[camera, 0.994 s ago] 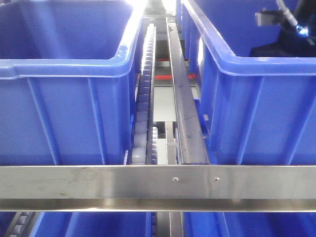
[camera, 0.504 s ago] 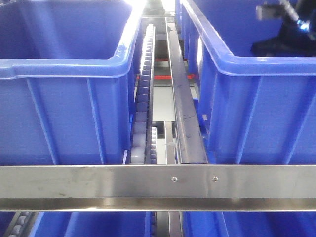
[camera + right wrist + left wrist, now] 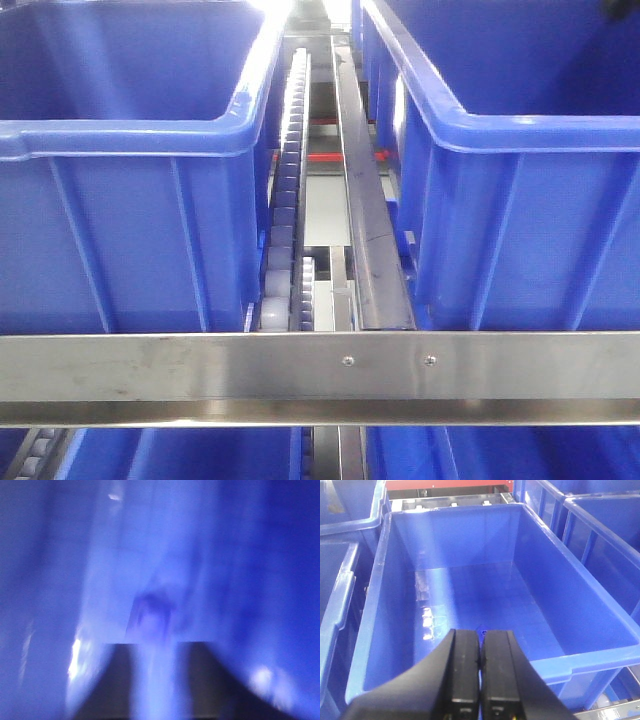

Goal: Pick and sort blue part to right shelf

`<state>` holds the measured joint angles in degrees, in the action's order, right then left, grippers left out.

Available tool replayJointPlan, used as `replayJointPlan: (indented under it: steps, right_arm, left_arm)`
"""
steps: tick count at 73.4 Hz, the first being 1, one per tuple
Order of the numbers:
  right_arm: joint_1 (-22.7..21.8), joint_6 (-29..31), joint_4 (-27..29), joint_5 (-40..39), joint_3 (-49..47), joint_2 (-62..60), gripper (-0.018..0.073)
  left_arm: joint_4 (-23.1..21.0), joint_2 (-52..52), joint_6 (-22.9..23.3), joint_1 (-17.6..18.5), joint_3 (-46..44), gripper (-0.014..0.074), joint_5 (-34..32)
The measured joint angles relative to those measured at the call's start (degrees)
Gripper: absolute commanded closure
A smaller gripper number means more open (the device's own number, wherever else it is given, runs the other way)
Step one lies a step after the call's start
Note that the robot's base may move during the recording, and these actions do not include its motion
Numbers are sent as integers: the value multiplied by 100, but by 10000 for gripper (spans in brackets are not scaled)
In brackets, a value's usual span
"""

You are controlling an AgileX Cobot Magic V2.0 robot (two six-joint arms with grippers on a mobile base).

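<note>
So the right arm that was poking over the right-hand bin [image 3: 520,150] is nearly gone from the front view. Right pincer [image 3: 152,652] is apart, blurry blue part [image 3: 150,615] ahead. Left pincer [image 3: 479,680] is together, empty. Looks mid-pick.

The right wrist view is smeared throughout: the right gripper [image 3: 152,680] shows only as two dark blocks at the bottom edge, and whether they clamp anything cannot be told. Just beyond them sits a dim bluish blob [image 3: 150,615], too blurred to identify. In the left wrist view, the left gripper [image 3: 479,645] hides part of a small dark mark [image 3: 481,628] on the bin floor [image 3: 485,600] just past its fingertips; its base is cut off below.
</note>
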<state>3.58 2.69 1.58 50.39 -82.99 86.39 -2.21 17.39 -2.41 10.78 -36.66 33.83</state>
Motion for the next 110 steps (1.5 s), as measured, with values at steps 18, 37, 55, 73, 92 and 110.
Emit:
replayJointPlan:
  steps: [18,37,55,73,92,110]
  right_arm:
    - [0,0,0,-488,1810,-1555,490]
    - [0,0,0,-1196,3920,-3712,490]
    - [0,0,0,-1280,4701,-5680,490]
    - [0,0,0,-1553,4732,-7242,490]
    - [0,0,0,-1855,4732,-7756,490]
    - [0,0,0,-1855,4732,-7756,490]
  left_arm:
    - [0,0,0,0,0,463,-9]
    - [0,0,0,0,0,463,-9]
    - [0,0,0,0,0,463,-9]
    - [0,0,0,0,0,463,-9]
    - [0,0,0,0,0,463,-9]
    - [0,0,0,0,0,463,-9]
